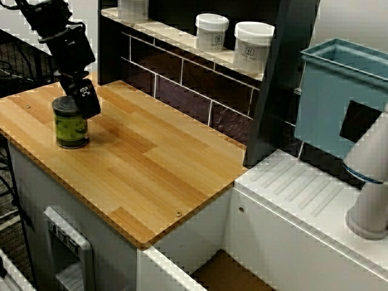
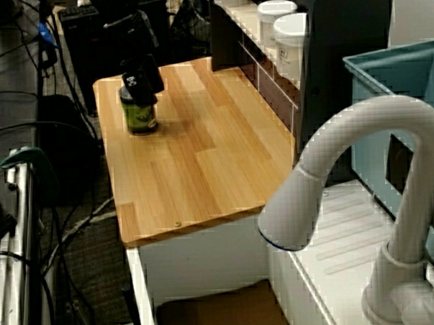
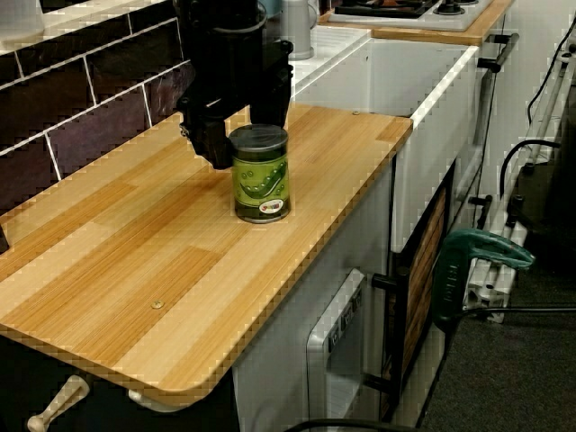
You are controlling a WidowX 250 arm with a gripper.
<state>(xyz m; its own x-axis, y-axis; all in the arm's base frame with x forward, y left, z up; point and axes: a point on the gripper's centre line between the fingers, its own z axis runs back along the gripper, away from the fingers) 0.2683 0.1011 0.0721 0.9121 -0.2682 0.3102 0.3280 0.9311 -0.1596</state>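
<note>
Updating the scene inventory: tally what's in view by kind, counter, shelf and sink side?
can: 1
white jars: 2 (cropped white thing not counted)
blue bin: 1
faucet: 1
Total: 5

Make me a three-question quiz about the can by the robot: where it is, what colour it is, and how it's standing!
1. Where is the can? A: on the wooden counter. B: on a chair. C: inside a fridge.
2. What colour is its label? A: red. B: green. C: purple.
3. How is it sitting? A: lying sideways. B: squashed flat. C: upright.
Answers: 1 A, its base rests on the wood boards. 2 B, green wraps all round its side. 3 C, its dark lid faces up.
</note>
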